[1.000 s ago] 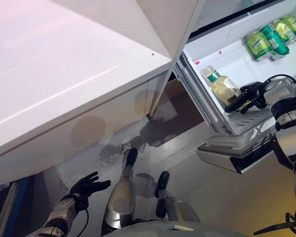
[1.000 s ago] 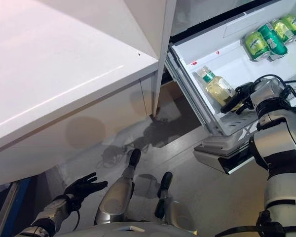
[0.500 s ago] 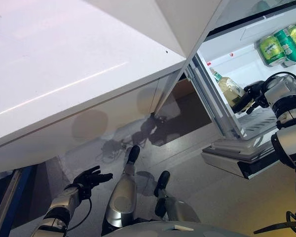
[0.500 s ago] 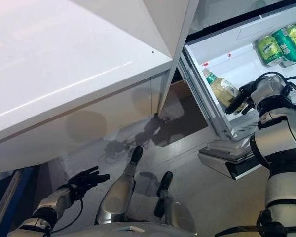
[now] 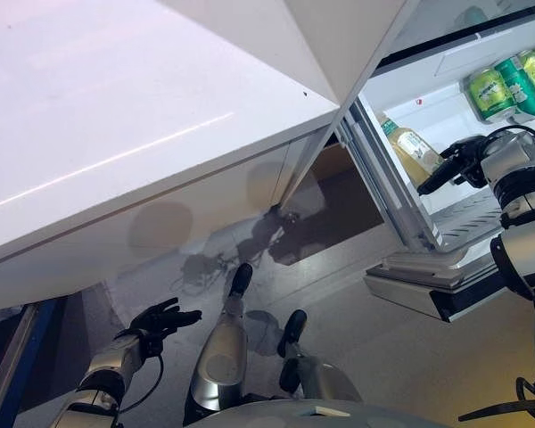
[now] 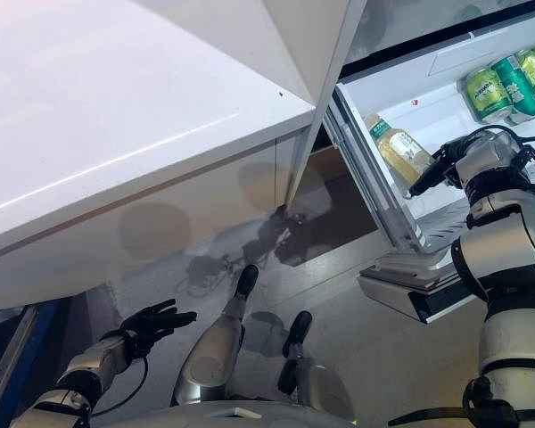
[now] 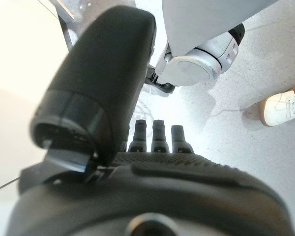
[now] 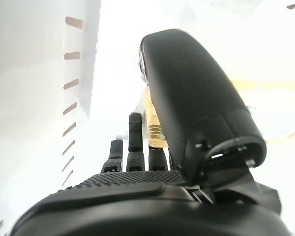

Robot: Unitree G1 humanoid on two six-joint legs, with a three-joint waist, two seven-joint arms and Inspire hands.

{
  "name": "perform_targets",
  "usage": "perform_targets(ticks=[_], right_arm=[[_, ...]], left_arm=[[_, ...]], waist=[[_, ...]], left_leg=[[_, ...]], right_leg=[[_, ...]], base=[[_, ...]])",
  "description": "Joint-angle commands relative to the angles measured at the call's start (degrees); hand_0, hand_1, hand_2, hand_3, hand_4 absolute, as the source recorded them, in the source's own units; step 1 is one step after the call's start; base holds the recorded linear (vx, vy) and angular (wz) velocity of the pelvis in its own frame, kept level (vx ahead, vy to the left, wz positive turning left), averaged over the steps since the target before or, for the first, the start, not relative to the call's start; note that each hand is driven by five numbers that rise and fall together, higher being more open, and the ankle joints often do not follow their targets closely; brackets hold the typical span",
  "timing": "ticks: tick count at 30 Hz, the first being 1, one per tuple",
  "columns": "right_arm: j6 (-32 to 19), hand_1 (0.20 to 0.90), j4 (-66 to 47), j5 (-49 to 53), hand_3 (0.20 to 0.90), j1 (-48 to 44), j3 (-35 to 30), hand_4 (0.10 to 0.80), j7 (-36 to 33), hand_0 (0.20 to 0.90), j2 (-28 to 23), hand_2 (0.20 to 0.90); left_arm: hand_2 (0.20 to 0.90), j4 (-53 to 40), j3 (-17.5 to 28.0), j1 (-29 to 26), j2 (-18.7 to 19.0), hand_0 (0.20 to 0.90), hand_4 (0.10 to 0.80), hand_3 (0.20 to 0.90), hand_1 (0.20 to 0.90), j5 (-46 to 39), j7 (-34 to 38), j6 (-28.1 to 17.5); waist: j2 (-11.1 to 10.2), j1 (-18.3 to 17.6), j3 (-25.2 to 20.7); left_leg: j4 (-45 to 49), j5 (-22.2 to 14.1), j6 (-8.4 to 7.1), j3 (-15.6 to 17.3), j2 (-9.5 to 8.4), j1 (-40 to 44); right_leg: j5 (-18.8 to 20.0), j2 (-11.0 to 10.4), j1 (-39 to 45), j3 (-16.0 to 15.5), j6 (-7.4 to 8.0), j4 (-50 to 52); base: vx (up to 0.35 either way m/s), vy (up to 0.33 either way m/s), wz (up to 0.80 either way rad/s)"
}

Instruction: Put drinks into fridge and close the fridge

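A bottle [image 5: 412,147] of yellowish drink with a green cap lies on its side in the fridge's open drawer, near its left wall; it also shows past the fingers in the right wrist view [image 8: 152,113]. My right hand [image 5: 455,160] is beside the bottle on its right, fingers straight and open, holding nothing. Green cans [image 5: 504,82] lie together in the same drawer at the far right. My left hand [image 5: 160,318] hangs low at the bottom left above the floor, open with fingers spread.
A large white panel [image 5: 143,134] fills the upper left, its edge meeting the fridge's left side. The slotted white drawer lies under my right hand. A white and dark tray [image 5: 428,285] juts out below the fridge. A person's shoe [image 7: 285,108] is on the floor.
The camera has shifted. My right hand, which lay against the bottle's lower part, has straightened its fingers and drawn slightly off it. My left hand stays low.
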Motion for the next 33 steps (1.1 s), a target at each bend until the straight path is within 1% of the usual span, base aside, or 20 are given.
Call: perform_targets(ticks=[1,8,11,13,15,16,17,19,20,22,23,24,25,26,30,32,33], right_arm=[[-0.2,0.9,-0.3,0.5,0.9,-4.3,3.4,0.8,-3.9,0.9,-3.8,0.9],[-1.1,0.9,-0.2,3.1,0.9,-2.8,2.4,0.8,-4.9,0.9,-4.2,0.9],[-3.2,0.9,-0.8,5.0,0.9,-2.1,1.6,0.8,-5.4,0.9,-4.9,0.9],[-6.5,0.9,-2.3,7.9,0.9,-1.1,1.0,0.8,-5.8,0.9,-6.2,0.9],[-8.4,0.9,-3.8,9.9,0.9,-0.6,0.5,0.8,-6.6,0.9,-7.0,0.9],[-10.8,0.9,-5.3,11.6,0.9,0.0,0.2,0.8,-8.3,0.9,-8.0,0.9],[-11.9,0.9,-7.7,13.6,0.9,0.9,-0.3,0.8,-9.7,0.9,-9.3,0.9],[-13.7,0.9,-14.5,18.2,0.9,3.2,-2.3,0.8,-14.1,0.9,-12.0,0.9],[-13.2,0.9,-17.0,19.0,0.9,4.0,-3.1,0.8,-15.1,0.9,-12.7,0.9],[-13.9,0.9,-25.5,22.0,0.9,7.6,-6.4,0.8,-21.1,0.9,-14.9,0.9],[-13.7,0.9,-32.2,23.1,0.9,11.2,-9.8,0.8,-23.9,0.9,-16.3,0.9],[-14.7,0.9,-36.1,23.7,0.9,14.2,-13.2,0.8,-26.2,0.9,-16.7,0.9],[-15.9,0.9,-36.8,24.1,0.9,15.0,-14.1,0.8,-27.5,0.9,-16.8,0.9],[-16.8,0.9,-42.6,23.8,0.9,19.0,-19.1,0.8,-29.5,0.9,-16.9,0.9],[-18.3,0.9,-55.5,24.0,0.9,29.6,-30.2,0.8,-31.1,0.9,-16.7,0.9],[-18.7,0.9,-59.4,24.0,0.9,32.7,-33.3,0.8,-30.8,0.9,-17.0,0.9],[-19.6,0.9,-62.6,24.1,0.9,36.0,-36.4,0.8,-30.3,0.9,-17.3,0.9]], left_arm=[[0.9,1.6,-2.9,2.3,3.1,0.9,0.8,0.9,0.9,1.5,-0.3,-0.5],[0.9,2.4,-2.8,2.3,3.2,0.9,0.8,0.9,0.9,2.4,-0.3,-0.4],[0.9,3.0,-2.8,2.6,3.3,0.9,0.8,0.9,0.9,3.0,-0.6,-0.3],[0.9,3.7,-2.4,3.5,3.1,0.9,0.8,0.9,0.9,3.9,-1.2,-0.2],[0.9,4.1,-2.4,4.0,3.2,0.9,0.8,0.9,0.9,4.1,-1.8,-0.1],[0.9,4.7,-2.5,4.5,3.0,0.9,0.8,0.9,0.9,4.4,-2.4,-0.2],[0.9,5.2,-2.5,5.2,2.8,0.9,0.8,0.9,0.9,4.7,-3.0,-0.5],[0.9,5.7,-2.3,6.5,2.4,0.9,0.8,0.9,0.9,4.7,-3.7,-1.2],[0.9,5.8,-2.2,6.8,2.3,0.9,0.8,0.9,0.9,4.6,-3.7,-1.3],[0.9,6.3,-2.2,7.6,1.8,0.9,0.8,0.9,0.9,3.9,-3.6,-1.8],[0.9,6.6,-1.7,8.1,1.2,0.9,0.8,0.9,0.9,3.6,-3.6,-1.9],[0.9,6.9,-1.5,8.2,0.8,0.9,0.8,0.9,0.9,3.3,-3.7,-1.8],[0.9,6.9,-1.6,8.2,0.7,0.9,0.8,0.9,0.9,3.5,-3.8,-1.9],[0.9,7.5,-1.2,8.4,-0.2,0.9,0.8,0.9,0.9,3.5,-4.1,-1.8],[0.9,9.4,-0.2,8.6,-2.3,0.9,0.8,0.9,0.9,4.4,-5.1,-1.6],[0.9,9.8,0.1,8.9,-2.8,0.9,0.8,0.9,0.9,4.7,-5.3,-1.6],[0.9,10.4,0.5,9.2,-3.3,0.9,0.8,0.9,0.9,4.6,-5.5,-1.9]], waist=[[-0.8,-0.1,-3.1],[-1.3,-0.5,-4.3],[-1.4,-0.9,-5.2],[-1.5,-1.6,-6.5],[-1.5,-2.1,-7.2],[-1.5,-2.7,-7.8],[-1.4,-3.4,-8.5],[-1.3,-5.1,-9.9],[-1.3,-5.6,-10.3],[-1.1,-7.4,-11.6],[-0.8,-8.9,-12.6],[-0.6,-10.0,-13.3],[-0.5,-10.2,-13.5],[0.1,-11.7,-14.5],[1.7,-14.9,-17.3],[2.2,-15.8,-18.1],[2.6,-16.9,-18.8]], left_leg=[[2.4,-8.7,2.59,4.8,-3.24,1.0],[1.5,-8.9,2.64,5.2,-2.87,2.5],[1.3,-9.0,2.67,5.5,-2.78,3.3],[1.0,-9.2,2.62,5.9,-2.62,4.4],[0.8,-9.3,2.62,6.2,-2.52,5.0],[0.8,-9.5,2.66,6.5,-2.53,5.5],[0.7,-9.6,2.67,6.9,-2.48,6.0],[0.5,-9.9,2.61,7.8,-2.24,6.9],[0.4,-10.1,2.61,8.0,-2.18,7.2],[0.2,-10.4,2.62,8.8,-2.04,8.0],[0.1,-10.8,2.65,9.5,-1.96,8.7],[0.0,-11.1,2.69,9.9,-1.85,9.2],[0.0,-11.2,2.7,10.1,-1.82,9.3],[0.0,-11.6,2.8,10.7,-1.76,9.9],[0.0,-12.6,3.0,12.2,-1.71,11.4],[0.0,-12.9,3.09,12.6,-1.71,11.8],[0.0,-13.2,3.1,13.1,-1.66,12.4]], right_leg=[[3.8,0.1,-7.1,1.1,0.76,3.3],[3.8,0.3,-5.9,1.3,0.98,2.7],[3.8,0.4,-5.3,1.5,1.06,2.4],[3.8,0.4,-4.6,1.8,1.22,2.2],[3.8,0.4,-4.2,2.0,1.29,2.0],[3.8,0.5,-3.9,2.2,1.34,1.9],[3.8,0.5,-3.5,2.5,1.45,1.8],[3.7,0.6,-3.1,3.1,1.67,1.6],[3.7,0.7,-3.0,3.3,1.73,1.5],[3.7,0.9,-2.6,4.3,1.89,1.2],[3.6,1.0,-2.4,5.1,2.05,1.1],[3.5,1.1,-2.3,5.7,2.16,1.0],[3.5,1.1,-2.3,5.9,2.18,1.0],[3.3,1.1,-2.1,6.8,2.29,0.9],[2.9,1.2,-1.5,8.8,2.47,0.8],[2.7,1.2,-1.3,9.4,2.48,0.8],[2.5,1.2,-1.0,10.0,2.48,0.8]], base=[[0.0,0.0,0.0],[0.0,0.0,0.0],[0.0,0.0,0.0],[0.015,0.04,0.0],[0.002,0.056,0.0],[0.004,0.085,-0.06],[0.011,0.11,-0.09],[0.018,0.089,-0.09],[0.015,0.06,-0.17],[0.021,0.071,-0.25],[0.035,0.091,-0.3],[0.026,0.069,-0.26],[0.024,0.067,-0.28],[0.028,0.068,-0.26],[0.047,0.065,-0.29],[0.043,0.041,-0.33],[0.032,0.028,-0.31]])
